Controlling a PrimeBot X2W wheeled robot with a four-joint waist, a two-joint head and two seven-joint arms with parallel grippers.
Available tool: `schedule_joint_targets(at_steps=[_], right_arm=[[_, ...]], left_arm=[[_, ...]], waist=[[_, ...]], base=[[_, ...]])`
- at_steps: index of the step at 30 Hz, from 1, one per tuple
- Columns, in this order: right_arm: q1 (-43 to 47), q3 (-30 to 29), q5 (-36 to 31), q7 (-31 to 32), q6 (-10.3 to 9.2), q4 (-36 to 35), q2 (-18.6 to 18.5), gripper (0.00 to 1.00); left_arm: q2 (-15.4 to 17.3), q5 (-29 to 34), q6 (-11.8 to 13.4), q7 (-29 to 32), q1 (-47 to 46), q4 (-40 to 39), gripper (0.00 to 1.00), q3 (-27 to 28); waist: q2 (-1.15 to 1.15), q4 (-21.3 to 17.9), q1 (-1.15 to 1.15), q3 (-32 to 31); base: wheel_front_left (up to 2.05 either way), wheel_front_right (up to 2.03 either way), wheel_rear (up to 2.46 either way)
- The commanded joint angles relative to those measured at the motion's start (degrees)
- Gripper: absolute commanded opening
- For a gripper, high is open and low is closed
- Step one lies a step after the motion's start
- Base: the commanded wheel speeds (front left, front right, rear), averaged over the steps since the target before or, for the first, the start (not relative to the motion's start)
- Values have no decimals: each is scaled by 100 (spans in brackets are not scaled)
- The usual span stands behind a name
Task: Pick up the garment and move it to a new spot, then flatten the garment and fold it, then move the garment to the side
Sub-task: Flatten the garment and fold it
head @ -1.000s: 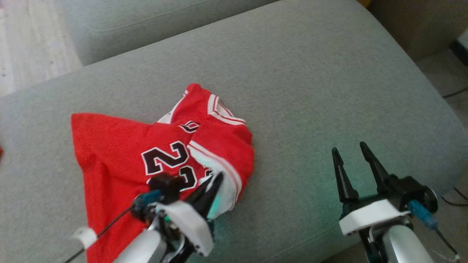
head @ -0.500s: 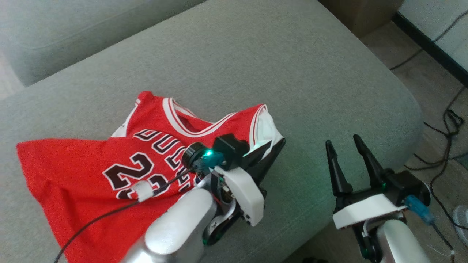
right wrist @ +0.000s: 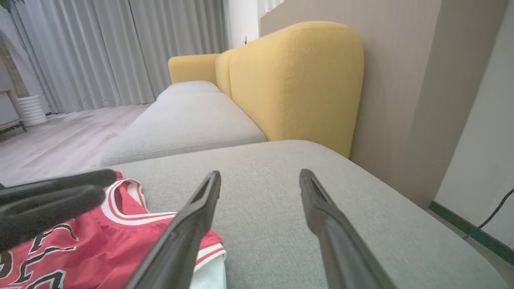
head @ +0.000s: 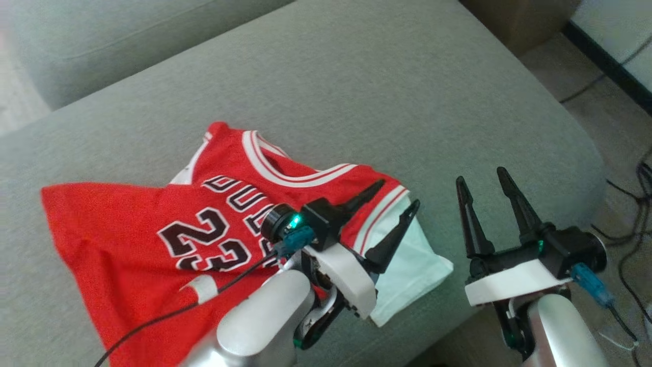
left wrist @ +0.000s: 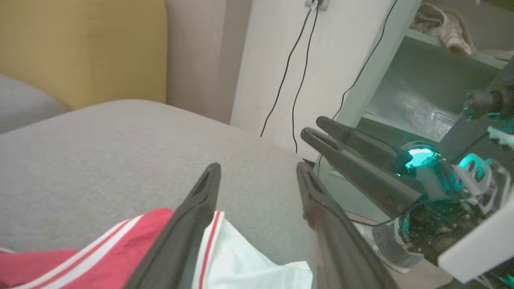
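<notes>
While the left claw [head: 399, 192] hangs spread, the red jersey [head: 127, 219] lies just beneath it.

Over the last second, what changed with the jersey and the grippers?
The left gripper, shut on the folded-over shoulder of the red jersey, pulled it out toward the robot's right, unfolding the front, then opened and let go. The white-lined armhole edge now lies beneath its spread fingers. The head camera also shifted. The right gripper stayed open and empty over the grey sofa cushion.
</notes>
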Motion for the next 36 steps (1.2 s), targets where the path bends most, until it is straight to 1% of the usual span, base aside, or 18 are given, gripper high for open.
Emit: schedule_joint_targets(at_steps=[1,3,5,6,7,9,10,12,17,20,22,24,26,28,31,32,33,36], right_arm=[[-179,77,-54,-54,-4,-213,-2,100],[-167,46,-107,-54,-4,-221,-13,100],[-150,14,-150,-54,-4,-214,-43,100],[-135,-3,-167,-54,-4,-206,-65,100],[-103,-22,-188,-54,-4,-190,-105,100],[-57,-42,-212,-54,-4,-165,-156,100],[-57,-42,-212,-54,-4,-165,-156,100],[-2,-74,-228,-54,-4,-141,-198,100],[122,-140,-252,-54,-4,-78,-267,100],[177,-191,-267,-54,-4,-23,-278,100],[213,-219,-276,-54,-4,27,-281,100],[262,-246,-285,-54,-4,83,-278,100],[303,-273,-289,-54,-4,147,-271,100],[349,-299,-301,-54,-4,217,-263,100],[423,-349,-319,-54,-4,313,-247,100],[449,-373,-316,-54,-4,339,-239,100],[498,-399,-328,-54,-4,388,-224,100],[538,-402,-352,-54,-4,446,-197,100]], left_arm=[[-1,88,83,-163,-174,-224,100,179],[90,118,220,-363,-68,-263,100,280],[248,171,383,-565,68,-320,100,393],[341,209,470,-674,149,-352,100,445],[539,235,651,-888,375,-431,100,578],[725,182,830,-1057,667,-553,100,764],[725,182,830,-1057,667,-553,100,764],[937,190,1034,-1198,971,-692,100,962],[1307,152,1466,-1351,1818,-990,100,1594],[1412,257,1626,-1362,2296,-1212,100,2031],[1424,368,1699,-1364,2642,-1370,100,2356],[1386,451,1723,-1364,2989,-1517,100,2711],[1370,606,1680,-1365,3289,-1601,100,2990],[1287,684,1594,-1365,3548,-1642,100,3258],[1154,819,1424,-1365,3810,-1603,100,3564],[1096,842,1342,-1365,3847,-1582,100,3675],[977,928,1175,-1366,3881,-1529,100,3855],[811,1097,976,-1366,3896,-1423,100,4053]], waist=[[0,206,0,-101],[0,359,0,-155],[0,514,0,-220],[0,601,0,-262],[0,762,0,-347],[0,926,0,-429],[0,926,0,-429],[0,1094,0,-508],[0,1514,0,-638],[0,1731,0,-701],[0,1857,0,-742],[0,1969,0,-778],[0,2058,0,-806],[0,2136,0,-831],[0,2241,0,-852],[0,2272,0,-856],[0,2327,0,-865],[0,2368,0,-873]], base=[[0,0,0],[0,0,0],[0,0,0],[0,0,0],[0,0,0],[0,0,0],[0,0,0],[0,0,0],[0,0,0],[0,0,0],[0,0,0],[0,0,0],[0,0,0],[0,0,0],[0,0,0],[0,0,0],[0,0,0],[0,0,0]])
